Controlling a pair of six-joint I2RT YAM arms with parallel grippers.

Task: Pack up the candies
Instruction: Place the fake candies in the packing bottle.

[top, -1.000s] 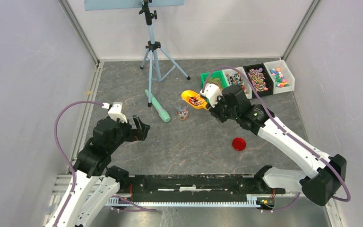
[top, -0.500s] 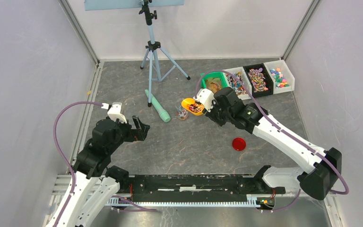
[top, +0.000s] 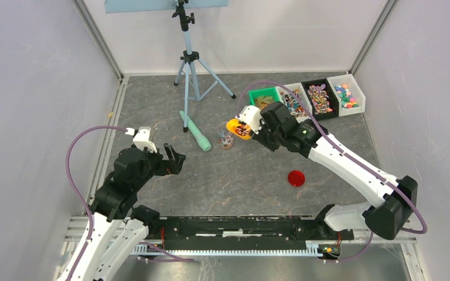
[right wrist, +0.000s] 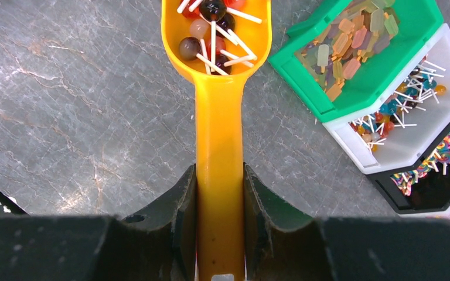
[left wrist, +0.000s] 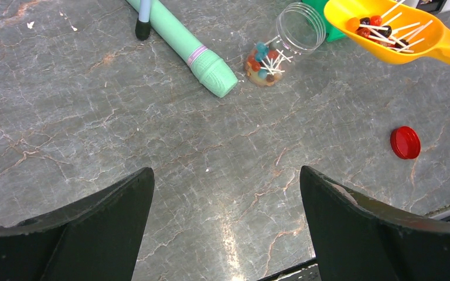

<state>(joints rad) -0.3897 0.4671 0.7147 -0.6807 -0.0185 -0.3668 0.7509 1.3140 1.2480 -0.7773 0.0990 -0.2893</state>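
A grey, marble-patterned counter (top: pixel 240 175) fills the view. At the back stands a tripod (top: pixel 191 61) carrying a pale blue panel (top: pixel 164 4). A mint-green tube (left wrist: pixel 193 50) lies on its side, one tripod foot just beside its far end. A small red round lid (top: pixel 295 178) sits alone, nearer the front. Four bins line the back right, side by side: green bin (right wrist: pixel 304 82), white bin (right wrist: pixel 410 137), black bin (right wrist: pixel 422 196), another white bin (top: pixel 358 93).

The left arm (top: pixel 117 190) is folded low and reaches toward 1 o'clock from its base. The left gripper (left wrist: pixel 225 175) has its jaws spread wide. The right arm (top: pixel 351 167) stretches far toward 10 o'clock, with the right gripper (right wrist: pixel 219 175) clamped on the handle of the orange scoop (right wrist: pixel 218 117).
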